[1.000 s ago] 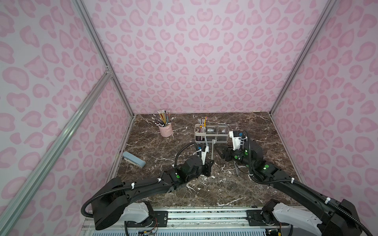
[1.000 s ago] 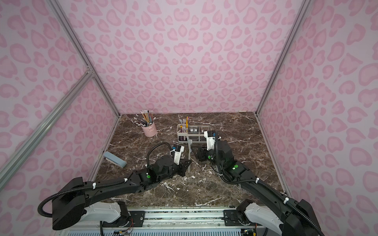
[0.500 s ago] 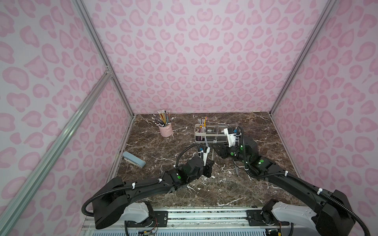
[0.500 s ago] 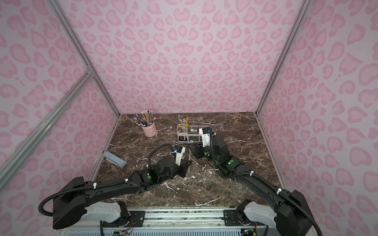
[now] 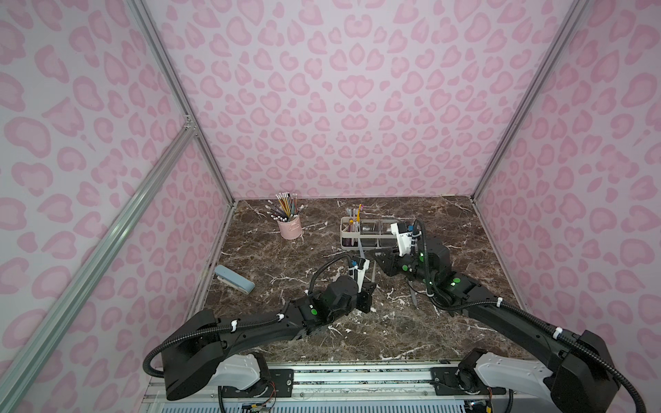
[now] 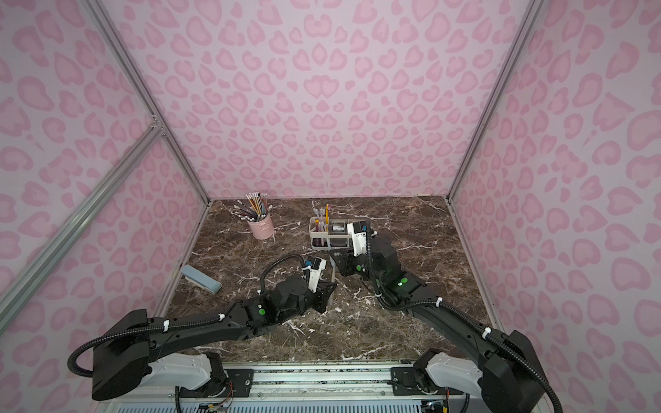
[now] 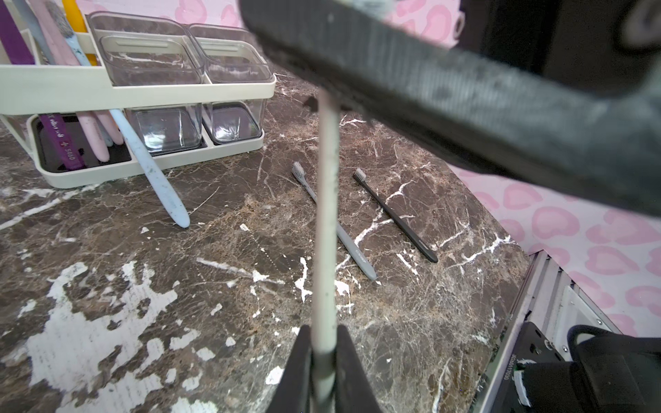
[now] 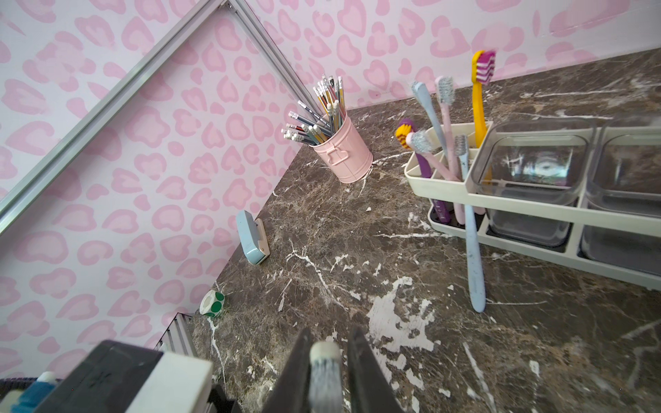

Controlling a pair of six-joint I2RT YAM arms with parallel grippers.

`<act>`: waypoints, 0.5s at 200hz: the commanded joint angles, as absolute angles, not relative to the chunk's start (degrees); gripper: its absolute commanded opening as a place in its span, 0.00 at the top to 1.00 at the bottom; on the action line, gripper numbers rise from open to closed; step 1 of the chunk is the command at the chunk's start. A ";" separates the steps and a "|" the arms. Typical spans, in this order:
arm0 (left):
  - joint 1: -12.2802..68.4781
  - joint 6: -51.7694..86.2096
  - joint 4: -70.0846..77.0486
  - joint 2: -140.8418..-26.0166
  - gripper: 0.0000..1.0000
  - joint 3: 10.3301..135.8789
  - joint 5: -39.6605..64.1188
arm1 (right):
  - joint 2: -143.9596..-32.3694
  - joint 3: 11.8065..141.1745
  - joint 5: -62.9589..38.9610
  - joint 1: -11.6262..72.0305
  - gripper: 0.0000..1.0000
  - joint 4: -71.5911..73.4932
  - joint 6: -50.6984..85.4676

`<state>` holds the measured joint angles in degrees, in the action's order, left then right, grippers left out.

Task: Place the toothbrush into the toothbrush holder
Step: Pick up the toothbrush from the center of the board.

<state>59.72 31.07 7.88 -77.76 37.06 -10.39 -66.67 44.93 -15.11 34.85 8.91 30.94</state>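
Observation:
A pale grey toothbrush (image 7: 327, 214) stands nearly upright above the marble between my two grippers. My left gripper (image 7: 323, 343) is shut on its handle end. My right gripper (image 8: 325, 343) is closing its jaws around the sides of the bristle head (image 8: 323, 361). In both top views the brush (image 5: 373, 273) (image 6: 332, 275) spans from the left gripper (image 5: 369, 290) up to the right gripper (image 5: 379, 259). The white toothbrush holder (image 5: 343, 232) (image 8: 518, 207) stands just behind, with several brushes in its slot end and two clear cups.
A light blue toothbrush (image 7: 157, 178) leans out of the holder onto the table. A grey toothbrush (image 7: 357, 254) and a black one (image 7: 397, 218) lie flat to the right. A pink pencil cup (image 5: 289, 227), a blue block (image 5: 234, 284) and a green sticker roll (image 8: 211, 303) are at the left.
My right arm has swung in toward the upper end of the toothbrush and its jaws have narrowed round the bristle head. The left gripper has kept its hold on the handle.

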 commanded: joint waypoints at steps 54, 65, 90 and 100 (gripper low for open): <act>59.84 30.58 9.15 -77.43 0.97 36.97 -11.51 | -66.09 46.24 -15.67 34.87 0.96 11.45 30.37; 59.81 30.45 8.75 -77.43 0.97 37.22 -11.77 | -66.12 46.61 -15.72 34.88 1.00 11.33 30.12; 59.85 30.26 6.93 -76.42 0.96 38.36 -12.25 | -66.42 47.92 -15.99 34.71 1.00 11.42 29.33; 59.85 30.21 5.72 -75.17 0.92 38.95 -12.45 | -66.92 49.05 -16.23 34.81 1.00 11.23 28.86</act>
<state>59.79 30.46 7.73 -76.95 37.56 -11.44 -66.50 46.48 -15.35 34.85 8.27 29.95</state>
